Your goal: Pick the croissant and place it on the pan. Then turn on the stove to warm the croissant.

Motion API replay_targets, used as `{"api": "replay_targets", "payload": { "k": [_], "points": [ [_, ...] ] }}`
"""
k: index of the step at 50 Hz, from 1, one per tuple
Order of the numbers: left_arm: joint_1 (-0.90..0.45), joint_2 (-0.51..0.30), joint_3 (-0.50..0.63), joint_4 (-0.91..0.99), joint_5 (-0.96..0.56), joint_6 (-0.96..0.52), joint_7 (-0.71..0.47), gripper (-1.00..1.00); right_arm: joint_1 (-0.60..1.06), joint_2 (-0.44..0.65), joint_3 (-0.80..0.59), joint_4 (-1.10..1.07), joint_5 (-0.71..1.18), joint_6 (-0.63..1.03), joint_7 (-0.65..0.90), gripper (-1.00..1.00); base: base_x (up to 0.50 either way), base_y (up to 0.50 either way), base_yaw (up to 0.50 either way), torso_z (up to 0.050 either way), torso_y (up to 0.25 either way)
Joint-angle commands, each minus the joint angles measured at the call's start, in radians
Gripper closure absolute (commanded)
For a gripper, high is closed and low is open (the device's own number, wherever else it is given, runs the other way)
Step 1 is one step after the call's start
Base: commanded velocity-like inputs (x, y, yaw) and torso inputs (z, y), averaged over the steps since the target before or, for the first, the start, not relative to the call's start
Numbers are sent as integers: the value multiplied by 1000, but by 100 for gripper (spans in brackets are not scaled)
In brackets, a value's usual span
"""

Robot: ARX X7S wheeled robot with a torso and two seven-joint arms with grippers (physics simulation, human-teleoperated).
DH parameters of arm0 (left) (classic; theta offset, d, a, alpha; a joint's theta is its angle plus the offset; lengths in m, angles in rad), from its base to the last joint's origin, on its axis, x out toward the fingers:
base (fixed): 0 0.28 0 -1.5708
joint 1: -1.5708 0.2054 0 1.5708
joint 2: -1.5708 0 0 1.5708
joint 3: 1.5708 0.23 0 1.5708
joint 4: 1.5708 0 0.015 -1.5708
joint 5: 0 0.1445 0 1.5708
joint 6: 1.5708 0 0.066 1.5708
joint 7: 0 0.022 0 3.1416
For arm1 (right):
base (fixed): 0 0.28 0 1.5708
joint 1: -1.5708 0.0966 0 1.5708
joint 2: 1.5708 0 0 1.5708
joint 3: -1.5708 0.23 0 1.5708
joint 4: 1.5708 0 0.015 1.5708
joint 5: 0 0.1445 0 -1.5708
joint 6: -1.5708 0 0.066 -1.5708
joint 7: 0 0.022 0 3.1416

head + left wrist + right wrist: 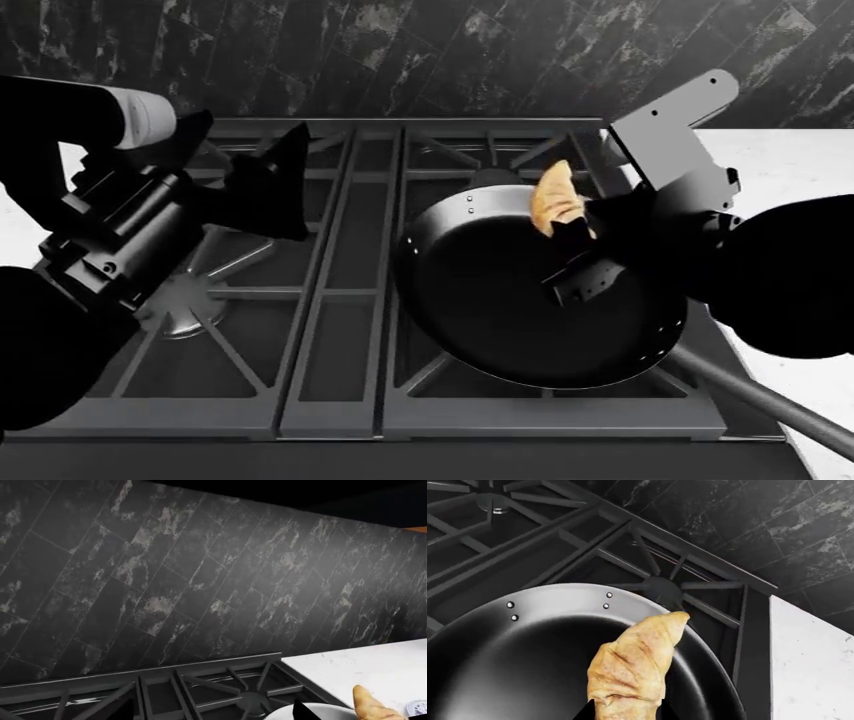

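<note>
Head view: one croissant (554,197), clamped in the right gripper (577,222), hangs over the far rim of the single pan (534,310), which sits on the stove (334,300); the left gripper (274,190) hovers above the left grates, its jaw state not discernible. Left wrist view: a croissant tip (370,705) beside the white counter (373,665), below the dark tiled wall (200,580). Right wrist view: the croissant (634,670) in the jaws above the pan (527,670); four rivets show on its rim.
</note>
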Motion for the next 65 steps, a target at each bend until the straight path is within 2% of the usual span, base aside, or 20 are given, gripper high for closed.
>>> {"api": "replay_targets", "payload": {
  "k": [1, 52, 53, 65],
  "points": [
    [-3, -5, 3, -2, 1, 4, 0, -100, 1, 5, -38, 1, -27, 15, -44, 100, 0, 0, 0, 0, 0],
    [-4, -6, 30, -27, 18, 28, 13, -100, 3, 11, -148, 5, -98, 11, -137, 100, 0, 0, 0, 0, 0],
    [-4, -6, 30, -27, 17, 28, 12, -100, 3, 12, -148, 4, -97, 11, -137, -100, 0, 0, 0, 0, 0],
    [-6, -8, 34, -25, 14, 29, 8, -100, 5, 17, -149, 0, -92, 4, -131, -100, 0, 0, 0, 0, 0]
  ]
}}
